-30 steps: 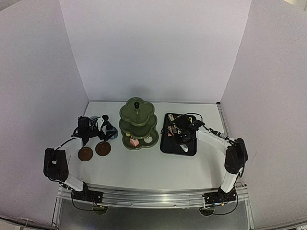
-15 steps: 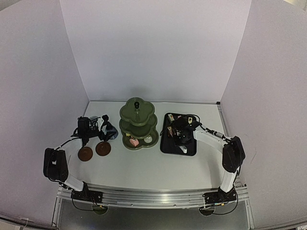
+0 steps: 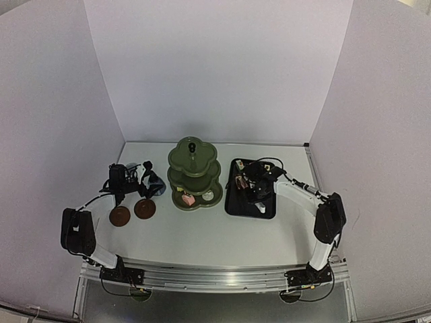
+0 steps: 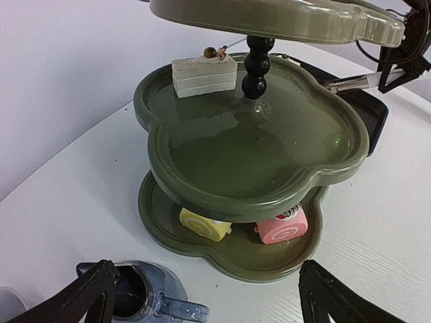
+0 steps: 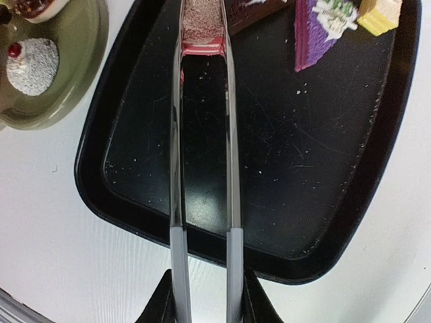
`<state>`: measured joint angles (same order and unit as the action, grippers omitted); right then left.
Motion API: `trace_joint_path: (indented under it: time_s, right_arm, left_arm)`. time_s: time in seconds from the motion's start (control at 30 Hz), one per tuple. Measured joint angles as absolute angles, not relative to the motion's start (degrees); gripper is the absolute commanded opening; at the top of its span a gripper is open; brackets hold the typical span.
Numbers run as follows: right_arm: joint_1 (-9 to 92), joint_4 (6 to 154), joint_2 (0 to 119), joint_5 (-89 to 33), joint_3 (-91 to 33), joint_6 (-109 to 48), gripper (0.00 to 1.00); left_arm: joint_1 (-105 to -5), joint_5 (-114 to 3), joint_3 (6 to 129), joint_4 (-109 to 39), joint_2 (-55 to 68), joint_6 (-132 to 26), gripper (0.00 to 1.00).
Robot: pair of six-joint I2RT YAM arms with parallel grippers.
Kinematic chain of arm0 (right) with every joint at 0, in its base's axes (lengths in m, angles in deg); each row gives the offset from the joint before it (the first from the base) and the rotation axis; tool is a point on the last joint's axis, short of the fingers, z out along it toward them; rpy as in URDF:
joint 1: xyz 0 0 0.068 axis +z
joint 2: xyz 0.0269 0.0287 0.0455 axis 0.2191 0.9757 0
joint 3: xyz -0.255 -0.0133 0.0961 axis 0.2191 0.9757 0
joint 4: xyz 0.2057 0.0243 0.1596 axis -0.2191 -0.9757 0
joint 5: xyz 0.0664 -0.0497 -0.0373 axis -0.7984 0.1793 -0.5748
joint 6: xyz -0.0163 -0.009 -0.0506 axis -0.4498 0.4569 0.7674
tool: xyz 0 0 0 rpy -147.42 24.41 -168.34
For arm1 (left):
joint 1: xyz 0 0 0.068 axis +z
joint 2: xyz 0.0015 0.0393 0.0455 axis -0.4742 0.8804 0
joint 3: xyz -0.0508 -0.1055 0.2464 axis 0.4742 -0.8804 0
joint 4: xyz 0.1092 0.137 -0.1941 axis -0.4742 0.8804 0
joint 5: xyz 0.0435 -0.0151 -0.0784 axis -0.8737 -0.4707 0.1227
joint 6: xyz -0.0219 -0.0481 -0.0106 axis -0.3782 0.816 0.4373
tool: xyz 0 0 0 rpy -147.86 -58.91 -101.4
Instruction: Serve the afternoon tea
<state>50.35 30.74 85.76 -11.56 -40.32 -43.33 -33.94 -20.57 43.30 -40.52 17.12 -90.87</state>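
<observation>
Clamps metal tongs (image 5: 202,168) in the right gripper (image 5: 205,296), tips pinching a pink striped cake (image 5: 202,27) by the black tray's (image 5: 316,202) left edge. Holds the left gripper (image 4: 202,303) wide open, empty, by the blue jug (image 4: 145,299). Shows a white slice (image 4: 204,75) on the green stand (image 4: 256,155) from left wrist only.

Left fingers (image 4: 84,296) spread wide apart; right fingers (image 5: 163,304) pinched narrowly together.

The stand (image 3: 194,173) blocks the centre; bare table (image 3: 202,235) in front of it runs wide open. Left of it, jug (image 3: 155,184) and coasters (image 3: 144,208) crowd close; right, tray (image 3: 237,205) under tongs (image 5: 233,168), gap looks slim.
</observation>
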Motion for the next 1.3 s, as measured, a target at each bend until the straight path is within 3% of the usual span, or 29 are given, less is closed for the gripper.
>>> trace_joint_path:
  time_s: [0.43, 1.3]
  right_arm:
    - [50.3, 27.8, 78.7, -14.4, -52.5, -36.0, 0.0]
    - [52.9, 26.3, 91.5, -21.5, -64.4, -32.5, 0.0]
  left_arm:
    - [-34.0, -20.5, 42.2, -40.6, 16.9, -90.9, 0.95]
    - [-34.0, -20.5, 42.2, -40.6, 16.0, -90.0, 0.95]
